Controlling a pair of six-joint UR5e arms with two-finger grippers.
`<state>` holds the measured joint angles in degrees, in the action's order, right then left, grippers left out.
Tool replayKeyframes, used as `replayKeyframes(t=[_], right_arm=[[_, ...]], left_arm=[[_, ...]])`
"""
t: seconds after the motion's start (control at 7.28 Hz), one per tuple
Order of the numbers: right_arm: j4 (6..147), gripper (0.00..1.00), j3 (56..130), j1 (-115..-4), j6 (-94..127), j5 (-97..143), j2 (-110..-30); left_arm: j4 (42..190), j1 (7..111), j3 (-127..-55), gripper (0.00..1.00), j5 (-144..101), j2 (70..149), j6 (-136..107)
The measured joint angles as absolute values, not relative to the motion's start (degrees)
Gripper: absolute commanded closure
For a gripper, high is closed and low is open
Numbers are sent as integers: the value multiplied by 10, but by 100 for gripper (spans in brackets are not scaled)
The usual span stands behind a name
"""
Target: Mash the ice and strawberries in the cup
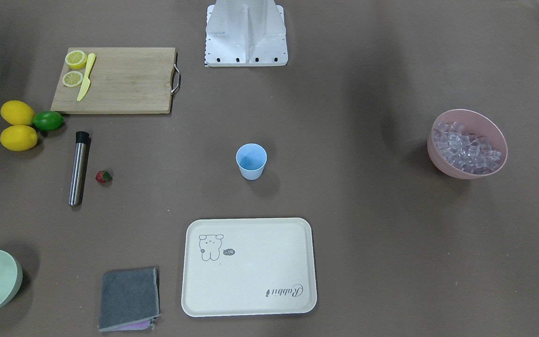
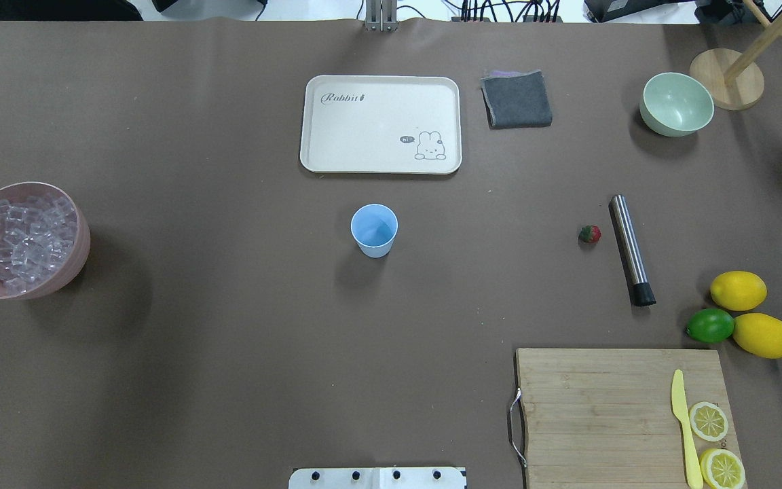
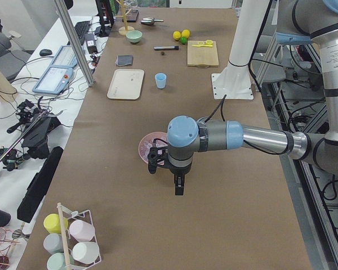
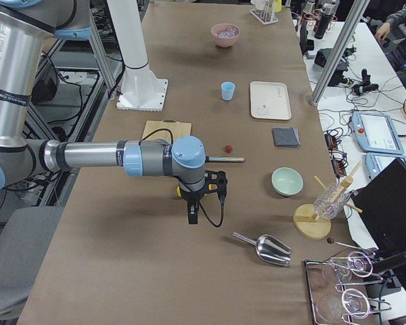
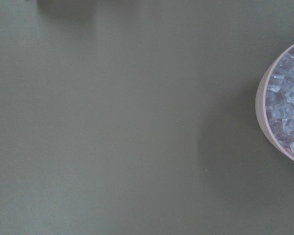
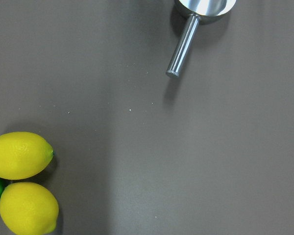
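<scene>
The light-blue cup [image 2: 374, 230] stands upright mid-table, also in the front view [image 1: 251, 161]; it looks empty. The ice [image 2: 21, 238] fills a pink bowl [image 2: 82, 234] at the table's left end, partly seen in the left wrist view [image 5: 286, 115]. The strawberry [image 2: 589, 234] lies on the table beside a steel muddler [image 2: 631, 250]. My left gripper [image 3: 177, 183] hangs beside the pink bowl, shown only in the exterior left view. My right gripper [image 4: 193, 215] hangs past the lemons, shown only in the exterior right view. I cannot tell whether either is open or shut.
A wooden cutting board [image 2: 608, 407] holds lemon halves [image 2: 709, 421] and a yellow knife [image 2: 683, 424]. Two lemons [image 2: 738, 291] and a lime [image 2: 710, 326] lie nearby. A cream tray [image 2: 381, 123], grey cloth [image 2: 516, 99], pale green bowl [image 2: 676, 103] and metal scoop [image 6: 186, 44] are also here.
</scene>
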<state>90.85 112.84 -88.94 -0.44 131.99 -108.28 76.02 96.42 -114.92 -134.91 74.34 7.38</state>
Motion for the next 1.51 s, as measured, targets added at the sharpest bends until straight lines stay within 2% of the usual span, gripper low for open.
replayKeyframes(t=[0.82,1.51], right_arm=[[908,0,1129,-889,-1,1324,-1083],[891,0,1108,-892,4,1362,-1045]], left_arm=[[760,964,-1149,1,-1349,742,74],[783,964,-1147,1,-1351,752,74]])
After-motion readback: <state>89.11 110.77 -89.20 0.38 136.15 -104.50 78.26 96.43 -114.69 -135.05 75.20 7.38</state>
